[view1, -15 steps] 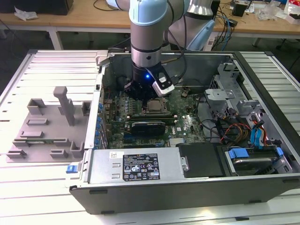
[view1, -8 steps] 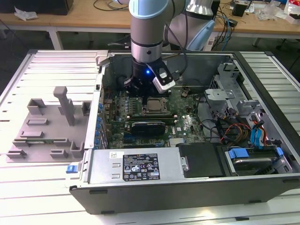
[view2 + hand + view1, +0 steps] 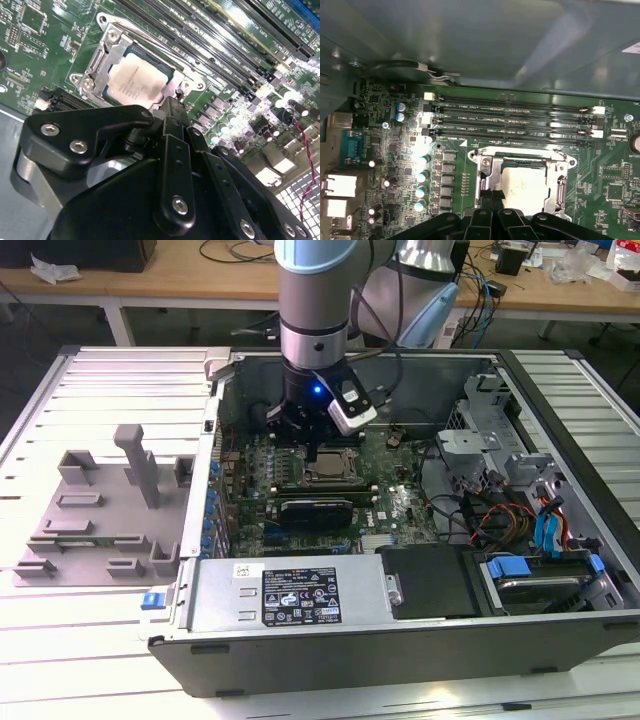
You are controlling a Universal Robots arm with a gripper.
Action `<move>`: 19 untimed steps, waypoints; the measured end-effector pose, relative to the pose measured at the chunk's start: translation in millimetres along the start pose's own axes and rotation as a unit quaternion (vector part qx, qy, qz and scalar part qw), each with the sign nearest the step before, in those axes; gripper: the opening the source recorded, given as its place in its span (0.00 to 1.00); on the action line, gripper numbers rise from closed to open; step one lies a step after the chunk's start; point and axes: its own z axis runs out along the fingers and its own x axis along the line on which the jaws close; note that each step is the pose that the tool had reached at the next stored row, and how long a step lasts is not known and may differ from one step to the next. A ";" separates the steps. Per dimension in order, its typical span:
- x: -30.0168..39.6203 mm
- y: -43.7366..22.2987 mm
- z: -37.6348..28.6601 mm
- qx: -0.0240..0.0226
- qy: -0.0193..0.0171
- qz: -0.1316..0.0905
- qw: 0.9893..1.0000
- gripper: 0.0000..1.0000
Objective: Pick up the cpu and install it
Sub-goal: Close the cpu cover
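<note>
Inside the case (image 3: 400,652), the cpu (image 3: 134,80) lies flat in its socket (image 3: 94,67), squared for seating; gripper (image 3: 169,103) at its edge, shut on nothing.

— Where's the cpu (image 3: 135,82)?
— Second wrist view: I see it seated in the socket (image 3: 98,62) on the motherboard (image 3: 30,45). The gripper (image 3: 169,107) hangs right over one edge of it; contact, can't tell.
— Neighbours?
— First wrist view: empty memory slots (image 3: 510,120) in a row just beside the socket. Exterior view: the board lies inside the open case (image 3: 400,650), with the power supply (image 3: 290,595) nearer the camera. A moulded tray (image 3: 100,520) lies on the table (image 3: 100,640), at the exterior view's left of the case.
</note>
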 end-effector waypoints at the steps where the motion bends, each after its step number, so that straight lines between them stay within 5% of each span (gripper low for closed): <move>1: -1.3 -0.1 0.1 0.000 0.000 0.000 1.000 0.11; 8: -21.5 -3.2 1.9 0.000 0.000 0.000 1.000 0.11; 13: -28.0 -3.9 2.5 0.000 0.000 0.000 1.000 0.11; 19: -28.5 -3.7 -13.4 0.000 0.000 0.000 1.000 0.11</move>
